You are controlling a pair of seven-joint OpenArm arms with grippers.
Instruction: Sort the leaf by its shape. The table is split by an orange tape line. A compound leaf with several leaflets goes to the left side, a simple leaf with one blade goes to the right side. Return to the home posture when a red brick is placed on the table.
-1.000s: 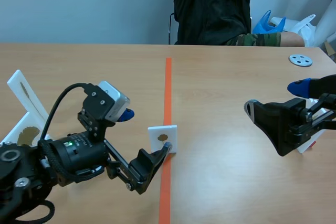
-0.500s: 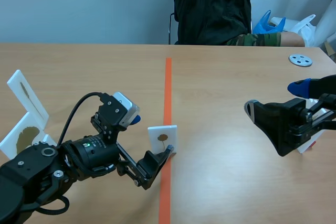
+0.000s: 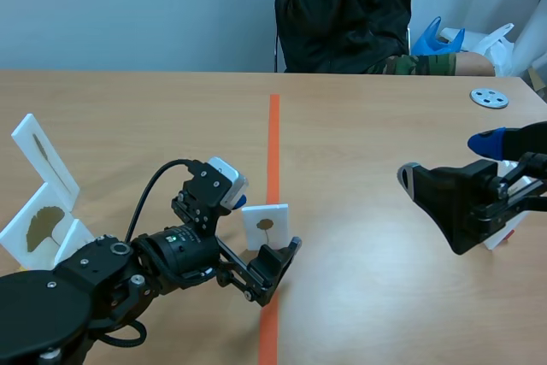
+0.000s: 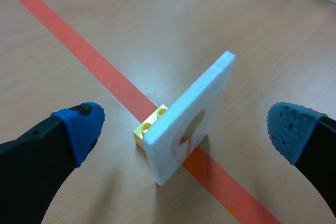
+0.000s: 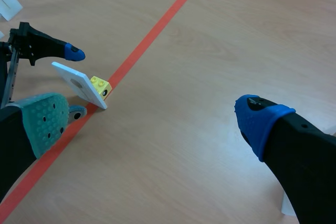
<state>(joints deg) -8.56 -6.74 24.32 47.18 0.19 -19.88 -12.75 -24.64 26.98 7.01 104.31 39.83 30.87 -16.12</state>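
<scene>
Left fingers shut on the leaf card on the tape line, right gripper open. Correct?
No, the left gripper is open: the left wrist view shows its fingers apart either side of the leaf card, not touching it. Rest holds.

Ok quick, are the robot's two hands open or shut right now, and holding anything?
Left gripper: open, one finger on each side of the white leaf card, not touching it.
Right gripper: open, holding nothing.

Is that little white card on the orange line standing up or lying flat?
Standing up. The white card rises on edge from a yellow brick at its foot, on the orange tape line.
</scene>
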